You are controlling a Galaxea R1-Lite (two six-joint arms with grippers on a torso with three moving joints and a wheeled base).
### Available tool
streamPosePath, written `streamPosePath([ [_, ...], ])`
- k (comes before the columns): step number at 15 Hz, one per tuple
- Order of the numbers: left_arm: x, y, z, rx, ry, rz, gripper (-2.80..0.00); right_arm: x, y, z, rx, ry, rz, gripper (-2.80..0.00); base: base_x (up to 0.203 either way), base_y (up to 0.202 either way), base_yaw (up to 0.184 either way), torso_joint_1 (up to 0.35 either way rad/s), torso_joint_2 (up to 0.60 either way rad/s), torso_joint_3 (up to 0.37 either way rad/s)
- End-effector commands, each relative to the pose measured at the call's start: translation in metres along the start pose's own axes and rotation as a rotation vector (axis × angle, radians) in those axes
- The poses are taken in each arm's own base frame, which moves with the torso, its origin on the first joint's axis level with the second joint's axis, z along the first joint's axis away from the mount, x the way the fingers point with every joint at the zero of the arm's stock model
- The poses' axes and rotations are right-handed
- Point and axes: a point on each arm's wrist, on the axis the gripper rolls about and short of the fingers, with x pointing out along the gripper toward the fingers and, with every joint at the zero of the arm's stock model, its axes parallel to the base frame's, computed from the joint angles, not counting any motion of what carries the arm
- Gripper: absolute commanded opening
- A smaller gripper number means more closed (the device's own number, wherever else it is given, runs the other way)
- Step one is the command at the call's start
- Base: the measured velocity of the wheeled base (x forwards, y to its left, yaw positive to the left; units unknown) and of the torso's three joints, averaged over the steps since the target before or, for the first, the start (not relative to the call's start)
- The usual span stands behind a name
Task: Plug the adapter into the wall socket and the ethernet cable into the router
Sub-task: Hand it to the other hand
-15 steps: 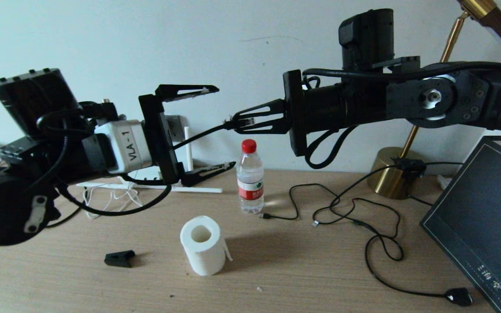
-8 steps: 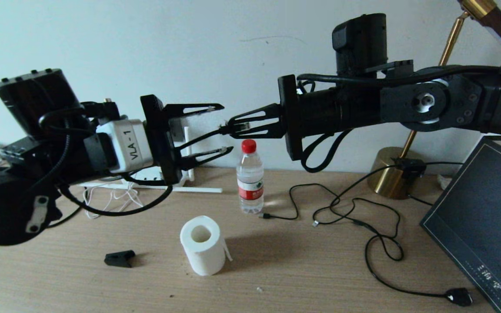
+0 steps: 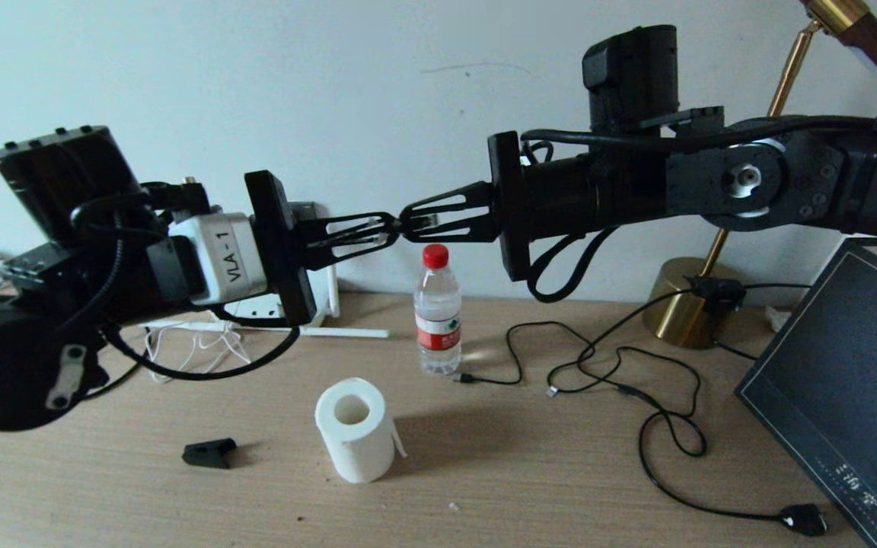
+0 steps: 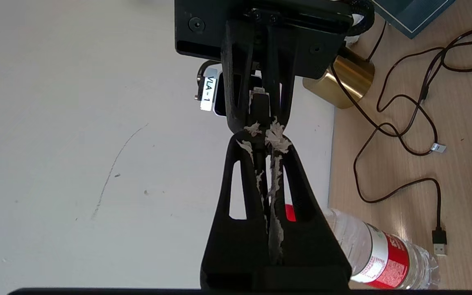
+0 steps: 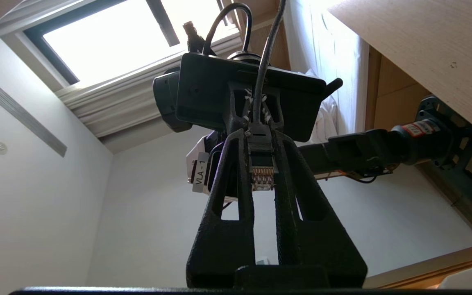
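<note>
I'm seeing a water bottle standing on the wooden desk, a white paper roll sitting nearer me, a small black clip lying left, black USB cables sprawling right, a brass lamp base behind.

Both claws are matte black: the left claw mid-frame, the right claw tip to tip with it, its black ethernet cable ending in a clear connector with coppery pins. The tabletop is pale wood grain. At centre stands a clear water bottle — red cap, red-and-white label. Lower centre, a white paper roll. At right, a brass-gold lamp base and thin black cables — all against an off-white wall.
</note>
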Motion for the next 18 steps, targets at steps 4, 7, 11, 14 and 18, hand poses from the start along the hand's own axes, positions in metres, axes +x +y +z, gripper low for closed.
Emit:
streamPosePath([
  [4, -0.0005, -0.0033, -0.0006, -0.002, -0.002, -0.007, -2.8, 0.0016, -0.002, 0.0014, 0.014, 0.008, -0.003, -2.8, 0.0, 0.0, 0.0, 0.0, 0.0, 0.0],
  [7, -0.0014, -0.0051, -0.0002, -0.005, -0.001, -0.01, -2.8, 0.0017, -0.0015, 0.0007, 0.008, 0.009, -0.003, -2.8, 0.0, 0.0, 0.0, 0.0, 0.0, 0.0],
  [11, -0.0022, -0.0047, 0.0004, -0.005, 0.0, -0.008, -2.8, 0.0027, -0.0011, -0.0001, 0.006, 0.01, -0.002, 0.0, 0.0, 0.0, 0.0, 0.0, 0.0, 0.0],
  [14, -0.0021, -0.0046, 0.0006, -0.01, -0.001, -0.007, -2.8, 0.0032, -0.0011, -0.0005, 0.004, 0.01, -0.003, 0.0, 0.0, 0.0, 0.0, 0.0, 0.0, 0.0],
  [18, -0.0068, -0.0011, 0.001, -0.022, 0.01, 0.003, -2.8, 0.0018, -0.0016, -0.0018, 0.011, 0.009, -0.005, 0.0, 0.0, 0.0, 0.0, 0.0, 0.0, 0.0],
])
